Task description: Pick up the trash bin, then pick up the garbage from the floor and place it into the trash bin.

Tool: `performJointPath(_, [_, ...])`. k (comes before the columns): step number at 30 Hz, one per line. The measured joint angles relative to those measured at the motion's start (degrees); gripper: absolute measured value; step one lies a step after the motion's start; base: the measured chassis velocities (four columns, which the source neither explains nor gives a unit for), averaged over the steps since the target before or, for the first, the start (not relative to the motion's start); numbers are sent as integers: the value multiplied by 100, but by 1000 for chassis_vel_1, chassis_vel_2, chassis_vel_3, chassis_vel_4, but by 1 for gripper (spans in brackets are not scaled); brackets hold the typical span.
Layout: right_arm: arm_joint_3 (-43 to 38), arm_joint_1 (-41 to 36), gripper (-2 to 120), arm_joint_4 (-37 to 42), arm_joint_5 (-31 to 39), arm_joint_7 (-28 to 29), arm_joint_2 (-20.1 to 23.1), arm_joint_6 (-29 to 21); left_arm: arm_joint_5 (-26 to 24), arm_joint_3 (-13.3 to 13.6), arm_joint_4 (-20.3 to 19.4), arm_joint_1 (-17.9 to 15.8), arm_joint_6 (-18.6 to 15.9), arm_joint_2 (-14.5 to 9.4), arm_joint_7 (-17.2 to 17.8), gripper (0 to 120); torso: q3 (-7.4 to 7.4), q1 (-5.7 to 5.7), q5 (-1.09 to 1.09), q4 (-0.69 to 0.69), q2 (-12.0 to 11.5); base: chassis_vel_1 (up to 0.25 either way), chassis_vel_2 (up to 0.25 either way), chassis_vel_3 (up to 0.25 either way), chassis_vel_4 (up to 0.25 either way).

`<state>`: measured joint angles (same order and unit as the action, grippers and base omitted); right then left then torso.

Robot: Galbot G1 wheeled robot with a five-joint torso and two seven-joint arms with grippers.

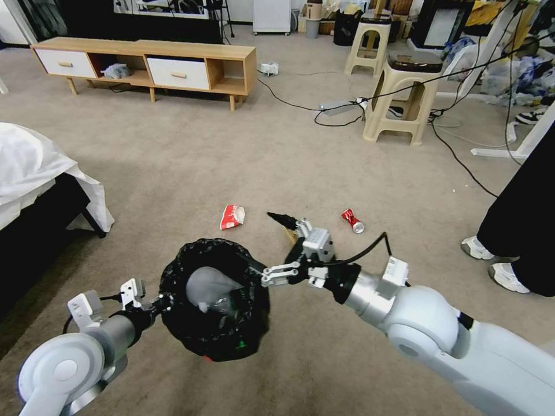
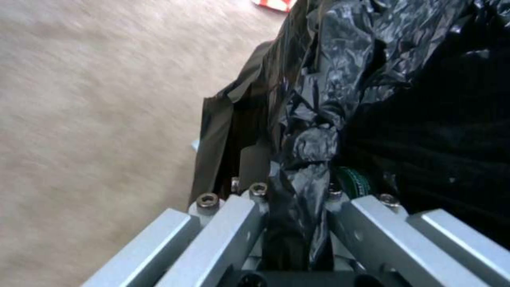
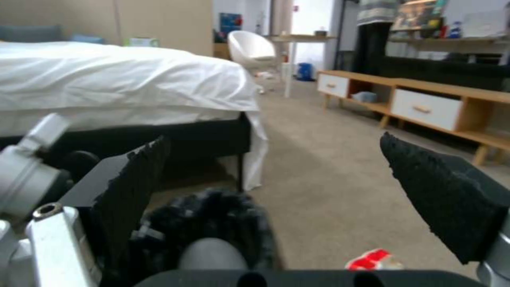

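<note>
Trash bin (image 1: 217,300) held at rim by clenched left gripper (image 1: 159,301). Right gripper (image 1: 276,245) spread wide beside bin. Red-white wrapper (image 1: 232,216), crushed can (image 1: 352,221) lying beyond bin.

Bin held up, trash on the carpet.

The bin (image 1: 215,300) is small and round, with a shiny, crinkly black bag folded over its rim. It hangs above the floor, and its left edge is pinched at the bag. Its open top faces up, with grey showing inside and a bit of green label low down. The red and white wrapper (image 1: 232,216) lies flat on the carpet just past the bin. The crushed red can (image 1: 352,221) lies on its side, farther right. A brown paper piece (image 1: 291,235) lies between them, partly hidden.
</note>
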<state>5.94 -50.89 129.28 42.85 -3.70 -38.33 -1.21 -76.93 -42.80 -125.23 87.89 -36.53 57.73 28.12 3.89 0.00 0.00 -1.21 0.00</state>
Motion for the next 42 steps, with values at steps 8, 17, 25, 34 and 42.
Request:
performJointPath(8, [-393, -267, 100, -158, -37, 127, -80, 58, 1163, -317, 154, 267, 3, 199, -557, 1, 0, 0, 0, 1, 0, 0, 0, 0, 0])
performJointPath(17, [-480, -404, 100, -629, -105, 336, -499, 108, 1901, -958, 256, 695, 128, 506, -980, 1, 0, 0, 1, 2, 0, 0, 0, 0, 0])
performJointPath(25, [-93, -247, 100, -1134, -171, 382, -856, 108, 1771, -1270, 176, 896, 145, 576, -1091, 1, 0, 0, -1, 2, 0, 0, 0, 0, 0])
performJointPath(34, [233, -88, 100, -1626, -313, 437, -1092, 53, 1665, -1517, 143, 1010, 151, 685, -1214, 1, 0, 0, -1, 2, 0, 0, 0, 0, 0])
performJointPath(42, [542, 120, 100, -2058, -515, 529, -1297, -50, 1598, -1635, 194, 989, 166, 712, -1276, 1, 0, 0, -1, 1, 0, 0, 0, 0, 0])
